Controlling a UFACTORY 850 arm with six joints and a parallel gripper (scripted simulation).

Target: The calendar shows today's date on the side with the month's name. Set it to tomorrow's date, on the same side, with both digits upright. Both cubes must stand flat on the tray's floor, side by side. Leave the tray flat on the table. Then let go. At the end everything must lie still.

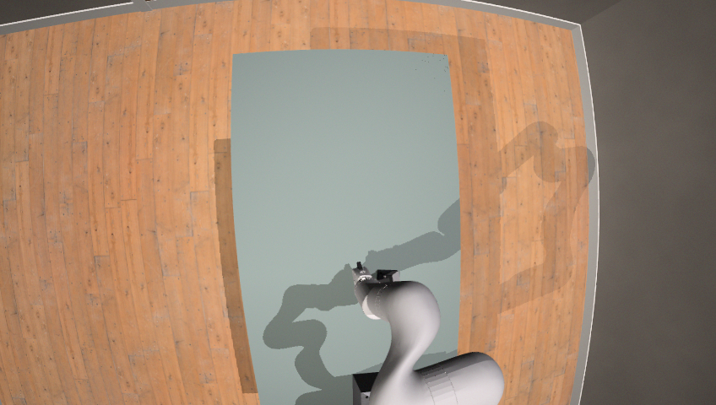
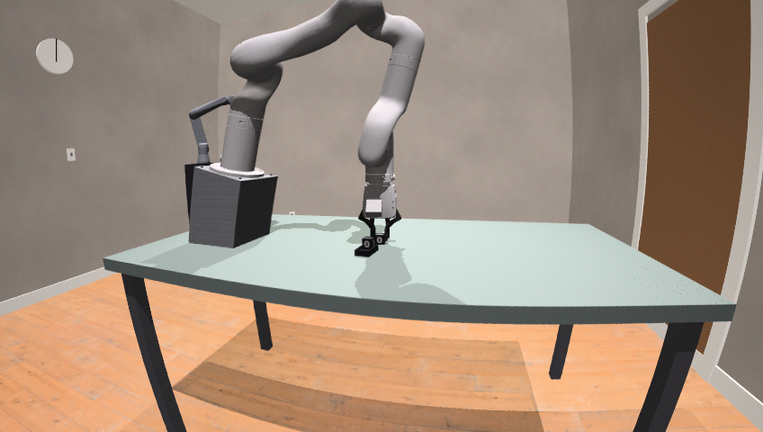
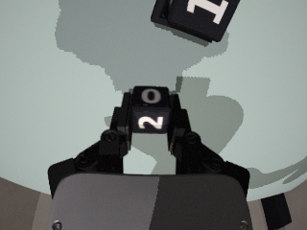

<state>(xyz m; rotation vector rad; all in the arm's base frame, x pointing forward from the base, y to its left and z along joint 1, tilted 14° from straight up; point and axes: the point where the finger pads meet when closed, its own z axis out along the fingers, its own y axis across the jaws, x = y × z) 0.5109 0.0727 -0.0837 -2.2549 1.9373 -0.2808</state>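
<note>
My gripper point(image 3: 150, 105) is shut on a black calendar cube point(image 3: 152, 114). In the wrist view this cube shows a white 2 on its top face and a 0 on the face beyond it. It sits low over the grey-green table, and I cannot tell whether it touches. The second cube point(image 3: 199, 2) shows a 1 on top and stands in the black tray at the upper right, apart from the held cube. In the exterior view the gripper point(image 2: 379, 234) points straight down, with the held cube point(image 2: 380, 239) right beside the tray point(image 2: 365, 250). The tray's cube point(image 2: 367, 243) shows a 0 there.
The arm's dark base block point(image 2: 229, 205) stands on the table's far left corner in the exterior view. From above, the arm point(image 1: 402, 310) covers most of the gripper; the tray point(image 1: 387, 271) shows beside it. The table lies open in front.
</note>
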